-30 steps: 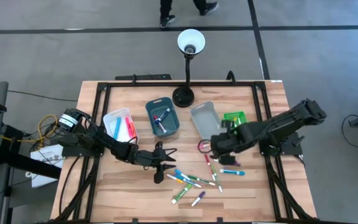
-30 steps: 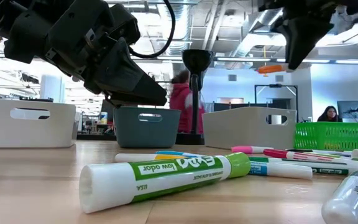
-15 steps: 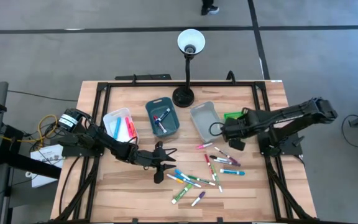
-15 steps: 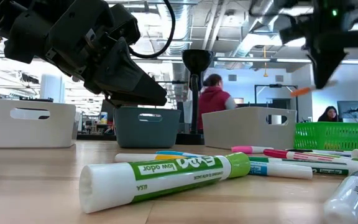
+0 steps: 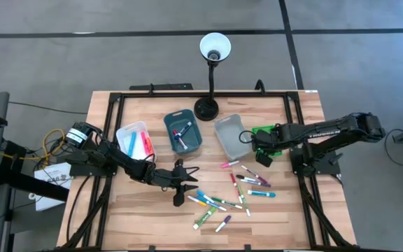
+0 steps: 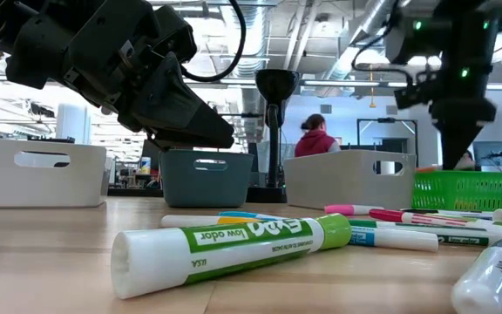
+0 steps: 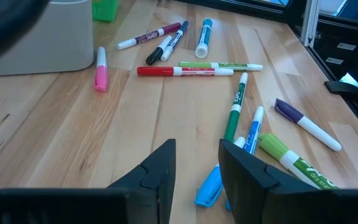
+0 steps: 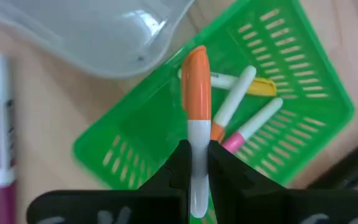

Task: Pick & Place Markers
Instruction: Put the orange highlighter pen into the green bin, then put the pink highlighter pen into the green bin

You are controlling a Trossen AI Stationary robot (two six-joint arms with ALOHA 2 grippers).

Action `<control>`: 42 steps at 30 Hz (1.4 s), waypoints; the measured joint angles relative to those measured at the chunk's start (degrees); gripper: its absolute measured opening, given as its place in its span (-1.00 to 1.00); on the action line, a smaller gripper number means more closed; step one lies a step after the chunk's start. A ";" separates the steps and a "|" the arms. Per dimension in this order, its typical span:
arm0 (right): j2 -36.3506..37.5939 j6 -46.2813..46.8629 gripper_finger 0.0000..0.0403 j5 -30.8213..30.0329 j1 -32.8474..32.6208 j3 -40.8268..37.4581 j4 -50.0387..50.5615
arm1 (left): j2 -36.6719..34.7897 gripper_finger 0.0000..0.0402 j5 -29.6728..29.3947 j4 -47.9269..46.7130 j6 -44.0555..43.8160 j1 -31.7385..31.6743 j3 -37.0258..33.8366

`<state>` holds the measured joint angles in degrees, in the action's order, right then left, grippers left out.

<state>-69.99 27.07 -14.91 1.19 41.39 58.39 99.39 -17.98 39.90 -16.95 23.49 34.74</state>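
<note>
Right pincer (image 8: 196, 163): my fingers are clenched on an orange-capped marker (image 8: 195, 106), holding it above the green basket (image 8: 166, 134) beside the grey bin (image 5: 231, 136).
Basket contents: three markers lie inside, one with a yellow cap (image 8: 261, 86).
Left pincer (image 7: 196, 167): released, fingers apart, hovering low over the table (image 5: 138, 203) near the loose markers.
Loose markers (image 5: 222, 203): scattered on the table's near middle.
Other bins: white bin (image 5: 133, 141) holds pink markers; blue bin (image 5: 182, 131) holds a few.
</note>
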 joint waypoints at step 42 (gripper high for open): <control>-7.48 -8.63 -0.13 -6.13 -16.00 15.03 -8.51 | -0.02 -0.41 0.00 0.35 0.00 0.00 0.00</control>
<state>-77.47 18.44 -21.04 -14.81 56.42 49.88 99.37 -17.98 40.25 -16.95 23.49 34.74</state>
